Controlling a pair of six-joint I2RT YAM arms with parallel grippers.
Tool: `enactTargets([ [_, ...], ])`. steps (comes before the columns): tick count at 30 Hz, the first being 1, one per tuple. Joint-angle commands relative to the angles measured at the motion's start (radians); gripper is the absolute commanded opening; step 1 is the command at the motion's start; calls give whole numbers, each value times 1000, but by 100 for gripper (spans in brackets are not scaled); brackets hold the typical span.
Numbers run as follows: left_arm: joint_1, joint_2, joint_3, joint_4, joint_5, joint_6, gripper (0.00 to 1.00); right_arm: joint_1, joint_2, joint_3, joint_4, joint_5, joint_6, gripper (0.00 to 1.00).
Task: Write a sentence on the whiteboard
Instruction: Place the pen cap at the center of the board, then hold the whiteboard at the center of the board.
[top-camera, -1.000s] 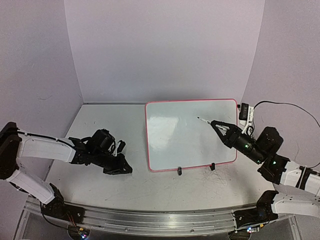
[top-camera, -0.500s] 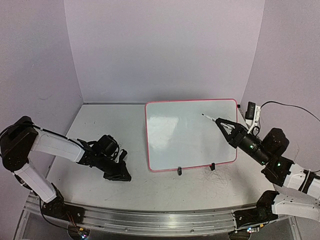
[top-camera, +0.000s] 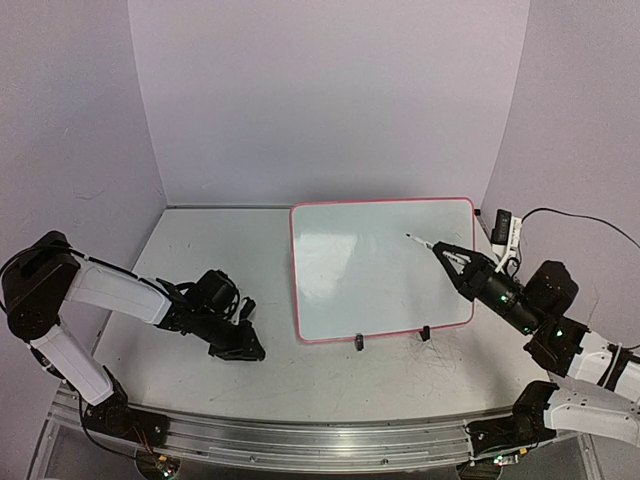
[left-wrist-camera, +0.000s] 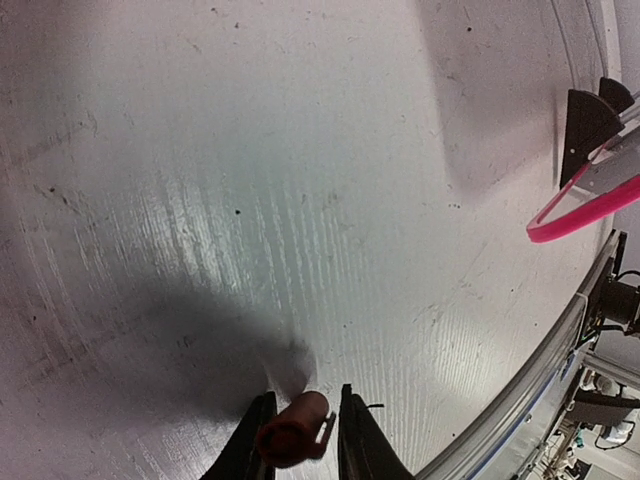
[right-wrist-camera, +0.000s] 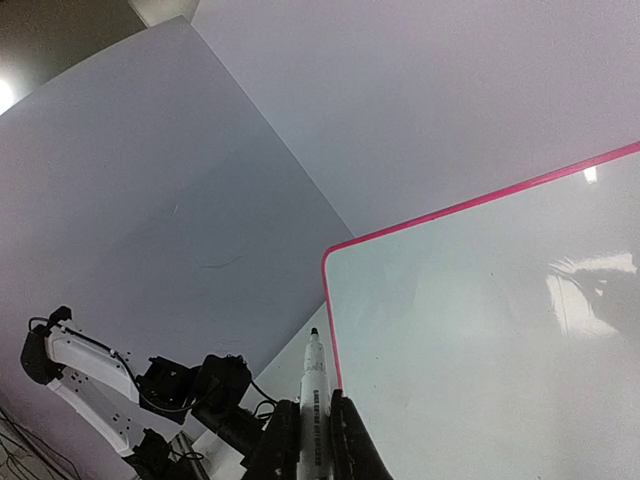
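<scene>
The whiteboard (top-camera: 380, 270), white with a red-pink frame, stands tilted on two black clip feet (top-camera: 358, 343) at the middle right of the table. My right gripper (top-camera: 447, 254) is shut on a white marker (top-camera: 420, 242) whose uncapped tip points at the board's upper right part, slightly off the surface. In the right wrist view the marker (right-wrist-camera: 314, 385) juts from between the fingers toward the whiteboard (right-wrist-camera: 500, 330). My left gripper (top-camera: 250, 350) is low over the table, left of the board. A red cap (left-wrist-camera: 290, 432) lies between its slightly parted jaws, with a gap on the right side.
A white camera mount (top-camera: 500, 228) with a black cable sits on my right arm's wrist. The board's near corner (left-wrist-camera: 585, 205) and a clip foot (left-wrist-camera: 588, 125) show in the left wrist view. A metal rail (top-camera: 300, 440) runs along the table's front edge.
The right gripper has drawn the marker a little to the right and back from the board. The left arm has settled lower and nearer the front edge, and its jaws have loosened round the cap.
</scene>
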Motion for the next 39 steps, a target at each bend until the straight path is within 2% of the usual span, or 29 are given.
enactTargets([
  [1,5,-23,-6,1,-55,15,27,-2,-7,23,-6,16,-28,0],
  [10,7,-96,1,-41,-102,32,36,-2,8,27,-26,33,-18,0],
  [14,25,-170,-2,-69,-129,49,43,-2,13,21,-33,37,-13,0],
  [19,44,-293,4,-113,-190,75,58,-2,25,24,-57,49,-19,0],
  [22,55,-396,19,-133,-224,109,74,-2,24,33,-74,64,-30,0],
  [24,58,-463,40,-135,-246,143,81,-2,25,44,-94,74,-42,0],
  [28,60,-550,108,-108,-235,226,86,-2,34,86,-149,93,-64,0],
  [34,60,-519,234,65,-167,324,92,-2,74,154,-226,100,-71,0],
  [39,63,-369,400,85,-215,365,93,-2,100,199,-247,100,-46,0],
])
